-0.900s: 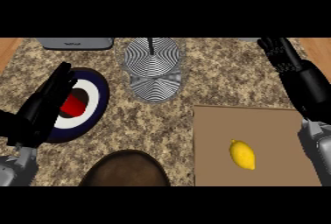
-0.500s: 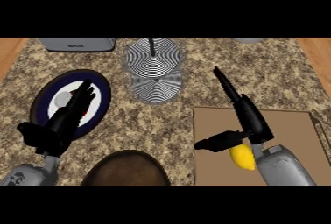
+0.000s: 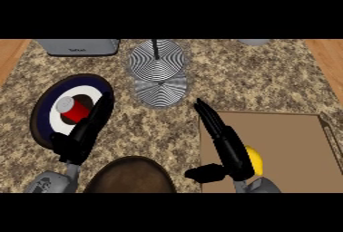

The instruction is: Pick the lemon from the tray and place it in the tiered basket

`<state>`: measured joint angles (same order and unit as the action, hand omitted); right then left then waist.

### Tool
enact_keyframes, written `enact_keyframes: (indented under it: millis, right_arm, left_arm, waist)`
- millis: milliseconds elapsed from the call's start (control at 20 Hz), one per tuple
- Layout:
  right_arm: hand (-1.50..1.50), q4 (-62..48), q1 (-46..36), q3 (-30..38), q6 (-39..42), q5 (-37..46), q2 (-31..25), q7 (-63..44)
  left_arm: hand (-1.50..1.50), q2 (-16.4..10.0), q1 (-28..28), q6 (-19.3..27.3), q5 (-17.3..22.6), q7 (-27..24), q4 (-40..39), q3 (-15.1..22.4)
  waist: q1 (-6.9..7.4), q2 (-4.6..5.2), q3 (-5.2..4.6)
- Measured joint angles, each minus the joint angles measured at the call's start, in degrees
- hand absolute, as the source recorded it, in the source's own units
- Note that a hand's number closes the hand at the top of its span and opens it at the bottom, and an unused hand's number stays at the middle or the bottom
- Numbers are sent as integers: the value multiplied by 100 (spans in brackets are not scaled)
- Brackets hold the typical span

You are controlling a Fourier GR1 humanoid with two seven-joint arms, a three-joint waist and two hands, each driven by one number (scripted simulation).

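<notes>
Right hand [image 3: 226,142]: fingers straight, thumb splayed sideways, holding nothing. Just right of its palm and half hidden behind it, smooth yellow lemon [image 3: 255,159] on flat brown tray [image 3: 288,131], lower edge cut off. Beyond the fingertips, well apart, round black-and-white striped tiered basket [image 3: 159,56]. Far left, left hand [image 3: 84,133], fingers straight, over glossy plate [image 3: 41,115].

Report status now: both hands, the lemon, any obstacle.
Right hand open, over the tray beside the lemon. Left hand open, over the plate edge. Lemon on tray, not held. No object between tray and tiered basket.
</notes>
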<state>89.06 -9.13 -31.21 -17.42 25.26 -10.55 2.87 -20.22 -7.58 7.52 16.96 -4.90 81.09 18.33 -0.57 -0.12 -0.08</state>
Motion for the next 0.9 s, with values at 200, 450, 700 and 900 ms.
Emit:
enact_keyframes:
  millis: [200,450,700,900]
  right_arm:
    - [-150,617,-116,-271,319,1072,-604,-1072]
    - [-150,979,-318,-603,1483,2181,-1491,-2364]
    - [-150,1580,-478,-1143,3095,2872,-1822,-3751]
    - [-150,2408,-428,-1550,4485,3032,-1550,-5002]
  left_arm:
    - [0,6,80,-12,-9,-84,-94,-48]
    - [0,16,112,3,-32,-120,-202,-77]
    - [0,26,64,-35,-31,-137,-245,-102]
    - [0,55,119,-86,-48,-200,-237,-92]
  waist:
    - [-86,-62,-24]
    - [-191,-117,-59]
    - [-184,-115,-55]
    - [-116,-81,-33]
